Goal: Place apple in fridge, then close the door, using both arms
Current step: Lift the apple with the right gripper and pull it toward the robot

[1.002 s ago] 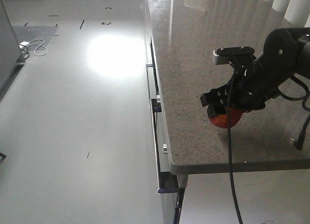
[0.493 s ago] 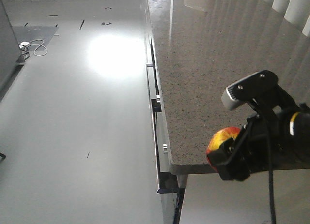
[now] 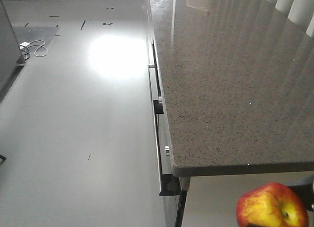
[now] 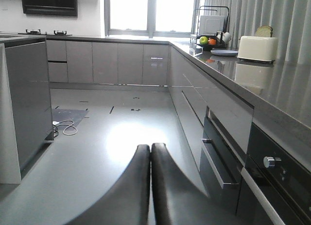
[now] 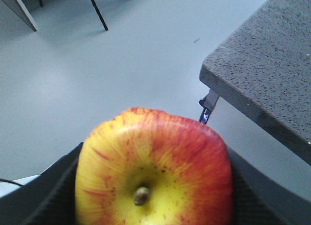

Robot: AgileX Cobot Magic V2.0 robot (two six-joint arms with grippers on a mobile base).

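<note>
The red and yellow apple (image 3: 272, 206) hangs off the counter's near corner, at the bottom right of the front view. In the right wrist view the apple (image 5: 153, 171) fills the lower frame, stem dimple facing the camera. My right gripper (image 5: 153, 208) is shut on it, with black fingers (image 5: 53, 198) pressed against both sides. My left gripper (image 4: 150, 150) is shut on nothing and points along the kitchen floor. A tall dark grey panel with a white side (image 4: 26, 103) stands at the left; I cannot tell whether it is the fridge or its door. The fridge's inside is out of view.
The speckled stone countertop (image 3: 221, 89) runs along the right, with drawer handles (image 3: 158, 104) on its front. A white cable (image 3: 32, 48) lies on the floor at far left. A toaster (image 4: 257, 47) and a fruit bowl (image 4: 208, 41) stand on the far counter. Thin dark legs (image 5: 97, 11) stand on the floor.
The right gripper lifted the apple off the countertop and carried it toward the camera, past the counter's near edge. The arm has dropped almost entirely out of the front view.
</note>
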